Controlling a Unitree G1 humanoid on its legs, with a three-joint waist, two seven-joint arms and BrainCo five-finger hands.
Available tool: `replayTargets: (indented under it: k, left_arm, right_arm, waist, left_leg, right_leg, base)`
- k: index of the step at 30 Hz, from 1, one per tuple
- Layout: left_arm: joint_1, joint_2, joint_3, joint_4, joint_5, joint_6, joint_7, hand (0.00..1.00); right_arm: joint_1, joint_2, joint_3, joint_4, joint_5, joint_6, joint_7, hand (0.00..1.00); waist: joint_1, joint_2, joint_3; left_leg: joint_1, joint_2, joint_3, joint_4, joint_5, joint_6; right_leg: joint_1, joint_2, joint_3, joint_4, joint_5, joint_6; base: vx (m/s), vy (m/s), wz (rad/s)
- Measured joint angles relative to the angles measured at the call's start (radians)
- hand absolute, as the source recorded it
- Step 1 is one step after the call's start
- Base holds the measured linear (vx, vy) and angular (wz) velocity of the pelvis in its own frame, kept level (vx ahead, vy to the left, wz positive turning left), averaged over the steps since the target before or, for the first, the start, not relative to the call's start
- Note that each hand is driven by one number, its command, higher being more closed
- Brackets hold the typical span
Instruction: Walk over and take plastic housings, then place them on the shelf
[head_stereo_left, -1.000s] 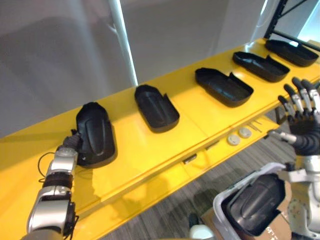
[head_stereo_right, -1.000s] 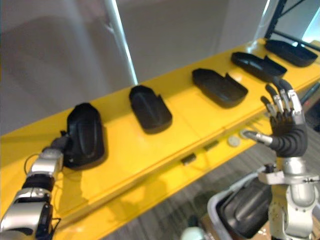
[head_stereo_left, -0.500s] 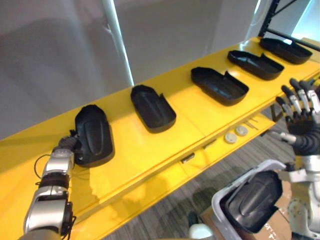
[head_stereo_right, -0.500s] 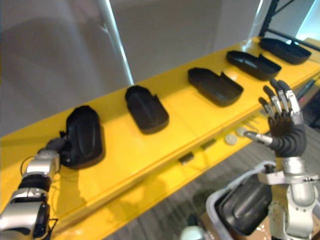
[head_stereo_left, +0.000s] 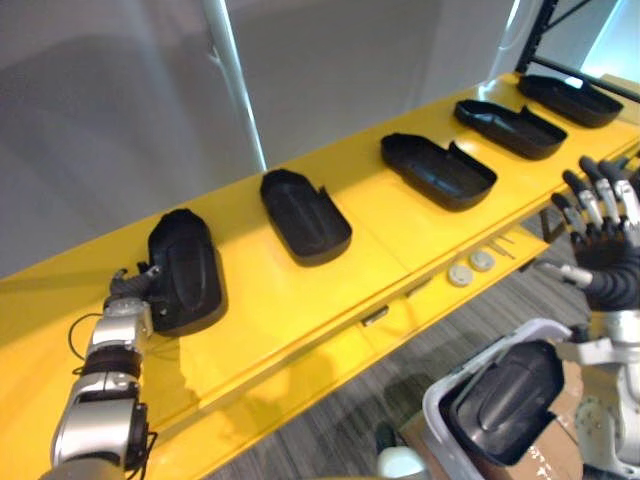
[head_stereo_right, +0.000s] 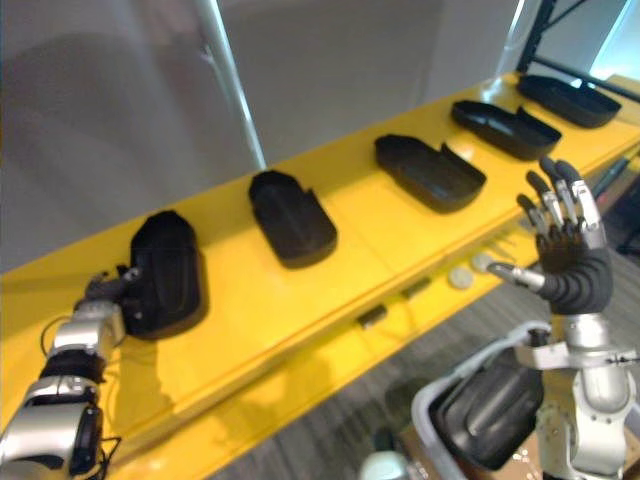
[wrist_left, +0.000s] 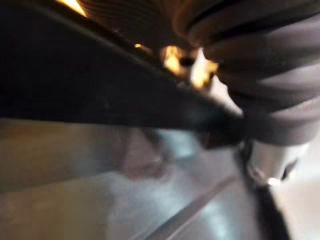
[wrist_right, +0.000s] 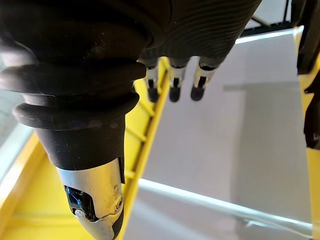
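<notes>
The left hand (head_stereo_left: 128, 292) lay against the leftmost plastic housing (head_stereo_left: 186, 268) on the yellow shelf (head_stereo_left: 285, 295) — its grip impossible to tell — while the right hand (head_stereo_right: 562, 238) stood raised, empty (its wrist view showed straight fingers (wrist_right: 173, 82)).

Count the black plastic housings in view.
6. Five line the yellow shelf: first housing beside the left hand, second housing, third housing, fourth housing, fifth housing. The sixth housing sits in the white bin; more may hide beneath.

I count six black plastic housings (head_stereo_left: 305, 215), one long yellow metal shelf (head_stereo_left: 300, 300), one white plastic bin (head_stereo_left: 447, 392), two small pale round discs (head_stereo_left: 461, 274).
</notes>
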Motion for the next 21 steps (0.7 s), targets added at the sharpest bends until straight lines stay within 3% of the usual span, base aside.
replayTargets:
  k: [5, 9, 13, 15, 17, 19, 21]
  left_arm:
    - [0.0, -0.003, 0.091, -0.141, -0.001, -0.037, 0.056, 0.0]
    - [0.01, -0.004, 0.131, -0.305, -0.024, -0.14, 0.082, 0.0]
    - [0.099, -0.024, 0.189, -0.633, -0.029, -0.312, 0.128, 0.0]
    - [0.184, -0.097, 0.23, -0.86, -0.026, -0.424, 0.156, 0.0]
    - [0.258, -0.176, 0.281, -1.009, 0.013, -0.501, 0.193, 0.0]
    - [0.333, -0.223, 0.323, -1.106, 0.087, -0.552, 0.23, 0.0]
    - [0.444, -0.261, 0.389, -1.178, 0.162, -0.597, 0.28, 0.0]
  right_arm:
    - [0.001, 0.001, 0.026, 0.0, -0.001, -0.046, -0.008, 0.0]
    - [-0.007, 0.001, 0.054, 0.001, -0.002, -0.083, -0.029, 0.0]
    - [-0.09, 0.004, 0.102, 0.031, -0.068, -0.144, -0.124, 0.0]
    - [-0.135, 0.008, 0.129, 0.039, -0.094, -0.186, -0.164, 0.0]
    - [-0.179, 0.02, 0.17, 0.04, -0.128, -0.208, -0.18, 0.0]
    - [-0.213, 0.037, 0.219, 0.04, -0.161, -0.209, -0.187, 0.0]
    - [-0.241, 0.066, 0.292, 0.04, -0.166, -0.2, -0.186, 0.0]
  waist:
    - [0.013, 0.001, 0.0]
    - [0.051, 0.004, -0.001]
    - [0.074, 0.011, -0.003]
    - [0.105, 0.027, -0.013]
    - [0.129, 0.039, -0.021]
    - [0.153, 0.041, -0.022]
    - [0.197, 0.035, -0.028]
  left_leg:
    - [-0.003, -0.005, -0.029, -0.001, 0.007, 0.003]
    - [-0.014, -0.006, -0.054, 0.0, 0.015, 0.007]
    - [-0.019, -0.005, -0.089, -0.001, 0.025, 0.009]
    - [-0.019, -0.006, -0.11, -0.001, 0.027, 0.01]
    - [-0.019, -0.008, -0.132, 0.0, 0.029, 0.012]
    - [-0.019, -0.008, -0.157, 0.0, 0.035, 0.011]
    - [-0.03, -0.006, -0.189, -0.001, 0.038, 0.012]
  right_leg:
    - [0.013, -0.003, -0.028, 0.0, 0.0, 0.0]
    - [0.02, -0.007, -0.053, 0.0, -0.001, -0.001]
    - [0.033, -0.009, -0.085, 0.0, -0.003, -0.004]
    - [0.048, -0.013, -0.112, 0.0, -0.004, -0.004]
    - [0.059, -0.017, -0.135, -0.001, -0.004, -0.004]
    - [0.079, -0.019, -0.163, -0.001, -0.009, -0.003]
    - [0.089, -0.02, -0.197, -0.01, -0.021, -0.003]
  base:
    - [-0.01, -0.007, 0.14]
    - [-0.04, -0.011, 0.2]
    - [-0.02, -0.012, 0.21]
    - [0.0, 0.003, 0.25]
    - [-0.01, 0.012, 0.29]
    - [-0.02, 0.004, 0.39]
    - [-0.06, -0.01, 0.41]
